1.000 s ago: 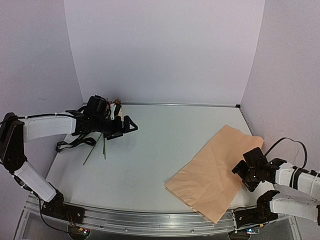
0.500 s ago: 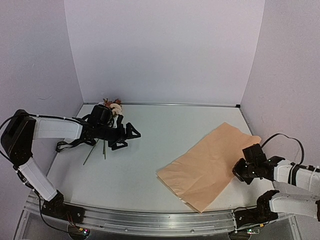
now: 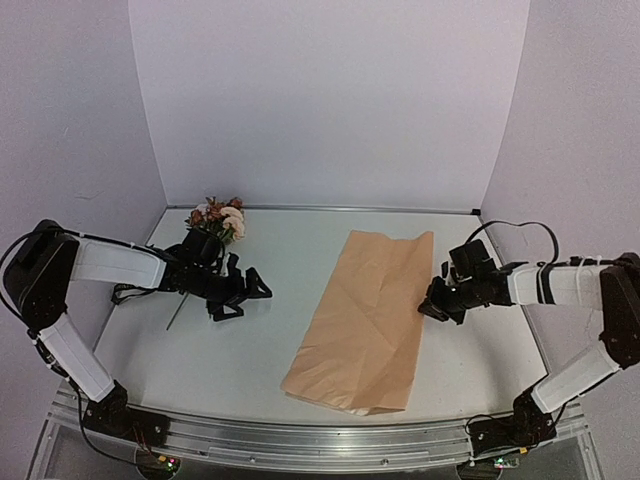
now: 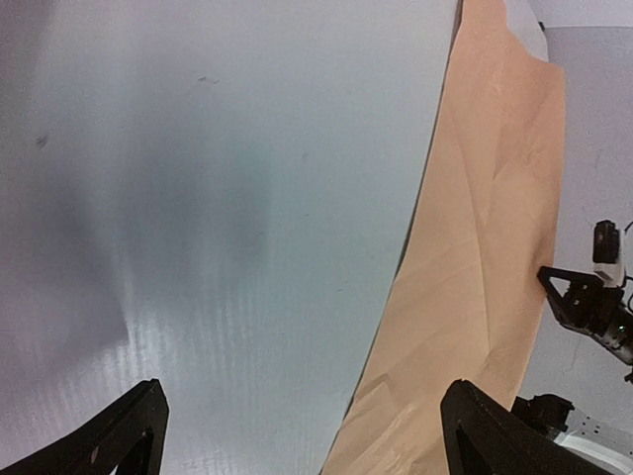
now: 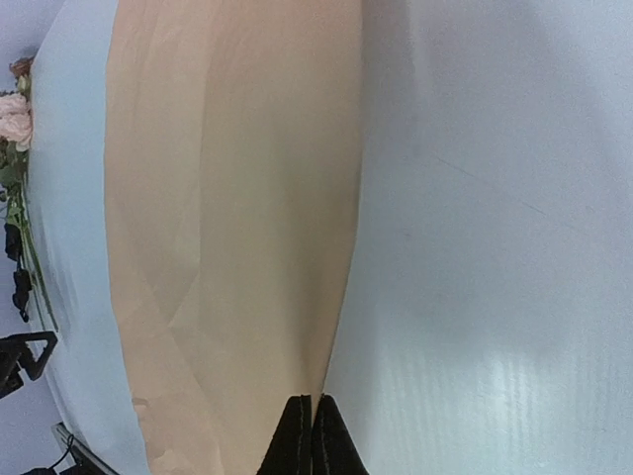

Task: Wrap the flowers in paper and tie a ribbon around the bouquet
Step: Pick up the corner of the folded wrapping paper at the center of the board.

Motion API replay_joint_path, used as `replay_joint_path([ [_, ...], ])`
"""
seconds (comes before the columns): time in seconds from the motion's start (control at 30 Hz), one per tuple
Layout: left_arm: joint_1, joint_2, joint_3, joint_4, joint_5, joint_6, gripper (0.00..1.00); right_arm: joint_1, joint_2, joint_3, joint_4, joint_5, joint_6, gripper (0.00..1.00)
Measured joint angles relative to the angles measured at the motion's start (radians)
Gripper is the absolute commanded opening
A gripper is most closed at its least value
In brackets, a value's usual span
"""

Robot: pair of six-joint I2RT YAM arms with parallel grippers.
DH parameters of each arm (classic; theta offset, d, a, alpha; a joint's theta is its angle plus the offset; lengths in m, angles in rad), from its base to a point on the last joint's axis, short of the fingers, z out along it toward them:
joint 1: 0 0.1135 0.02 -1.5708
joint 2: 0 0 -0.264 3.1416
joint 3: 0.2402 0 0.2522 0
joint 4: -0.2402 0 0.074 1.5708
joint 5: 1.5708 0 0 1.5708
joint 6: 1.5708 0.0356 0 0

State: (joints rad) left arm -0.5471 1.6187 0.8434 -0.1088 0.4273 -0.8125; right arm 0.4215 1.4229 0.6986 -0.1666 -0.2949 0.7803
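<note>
The tan paper [image 3: 365,320] lies flat in the middle of the table, long side running near to far. My right gripper [image 3: 432,308] is shut on its right edge; in the right wrist view the closed fingertips [image 5: 315,404] pinch the paper [image 5: 227,218] edge. The flowers [image 3: 218,218] lie at the far left, blooms toward the back wall, stems under my left arm. My left gripper [image 3: 245,293] stands open and empty just right of the stems, low over bare table [image 4: 302,435]. The black strand [image 3: 128,292] by the stems is the ribbon.
Pale walls close the table on the left, back and right. The left wrist view shows the paper [image 4: 485,247] ahead and the right gripper [image 4: 586,297] beyond it. The flowers [image 5: 14,119] show at the left edge of the right wrist view.
My right gripper shut on the paper's edge and dragged it from the near right to the middle, turning it lengthwise. My left gripper sank lower, uncovering the blooms.
</note>
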Motion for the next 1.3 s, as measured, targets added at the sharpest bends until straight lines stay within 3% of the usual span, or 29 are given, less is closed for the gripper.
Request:
replay_joint_path([
  [0.23, 0.047, -0.120, -0.136, -0.072, -0.040, -0.024, 0.96, 0.123, 0.197, 0.165, 0.058, 0.055, 0.122, 0.00],
  [0.47, 0.049, -0.269, -0.238, -0.100, -0.034, -0.066, 0.91, 0.257, 0.229, 0.175, 0.085, 0.205, 0.365, 0.00],
  [0.7, 0.049, -0.330, -0.325, -0.127, -0.012, -0.099, 0.81, 0.293, 0.352, 0.179, 0.202, 0.209, 0.519, 0.00],
  [1.1, 0.046, -0.298, -0.360, -0.095, 0.024, -0.132, 0.73, 0.293, 0.396, 0.190, 0.279, 0.181, 0.556, 0.00],
  [1.3, 0.038, -0.268, -0.360, -0.047, 0.034, -0.159, 0.61, 0.293, 0.423, 0.209, 0.286, 0.164, 0.552, 0.00],
])
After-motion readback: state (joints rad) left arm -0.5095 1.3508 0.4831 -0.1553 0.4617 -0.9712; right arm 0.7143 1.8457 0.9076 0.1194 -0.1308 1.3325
